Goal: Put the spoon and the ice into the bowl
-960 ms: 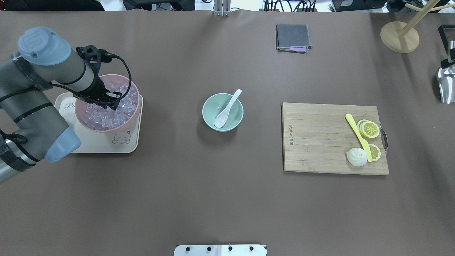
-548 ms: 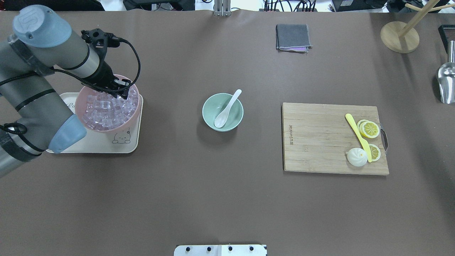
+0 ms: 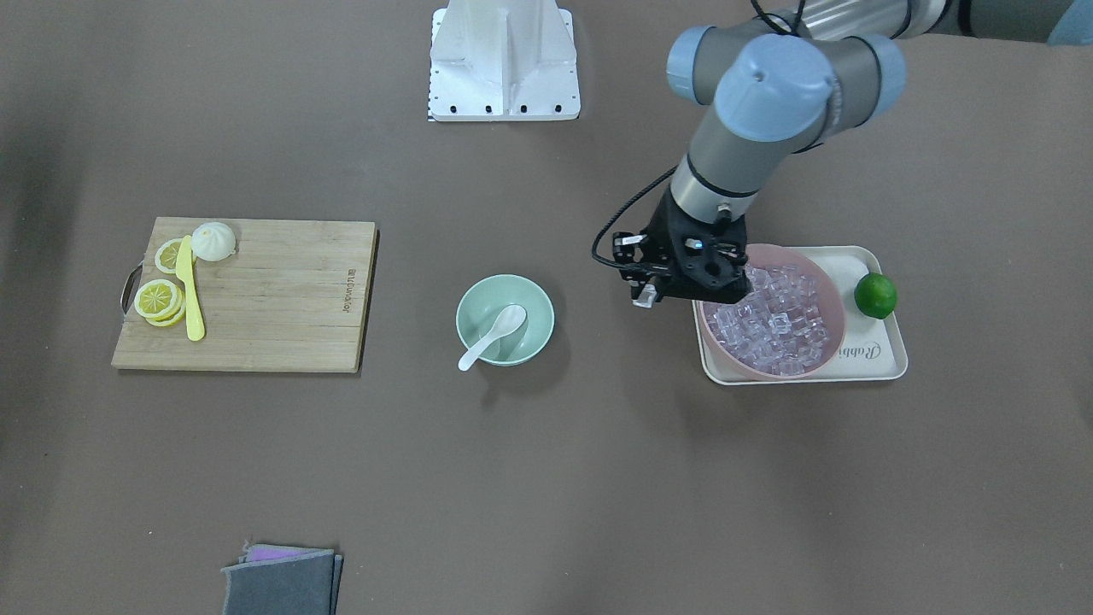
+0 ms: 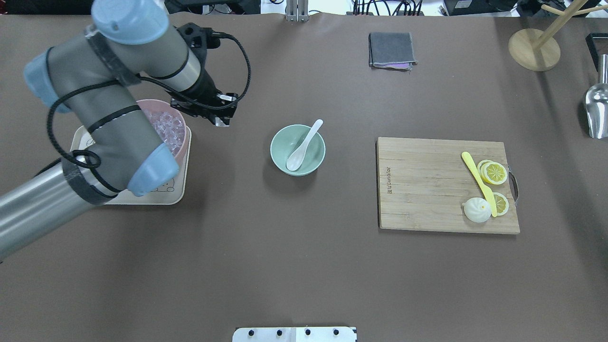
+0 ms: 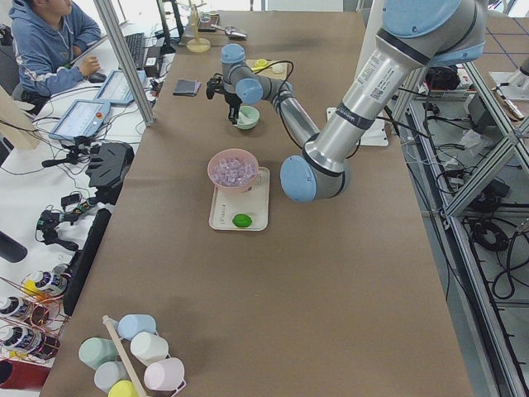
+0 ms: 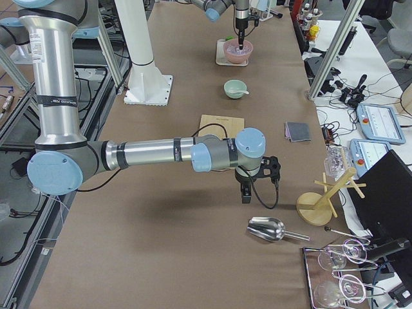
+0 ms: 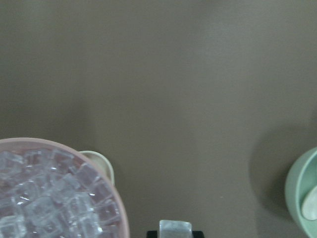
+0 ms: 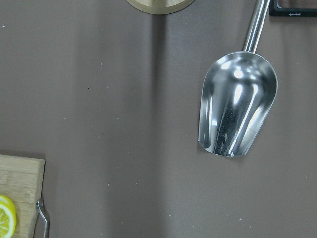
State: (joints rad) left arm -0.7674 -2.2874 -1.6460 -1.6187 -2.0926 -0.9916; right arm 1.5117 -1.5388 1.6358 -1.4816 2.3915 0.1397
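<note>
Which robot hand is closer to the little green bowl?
Left. The left gripper hangs beside the green bowl, between it and the pink bowl; the right gripper is far off, beyond the cutting board, near the metal scoop.

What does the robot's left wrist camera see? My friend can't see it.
The left gripper holds one clear ice cube at the bottom edge, above a brown table. A pink bowl full of ice fills the bottom left corner, and the mint-green bowl, with a bit of white spoon, peeks in at the right.
</note>
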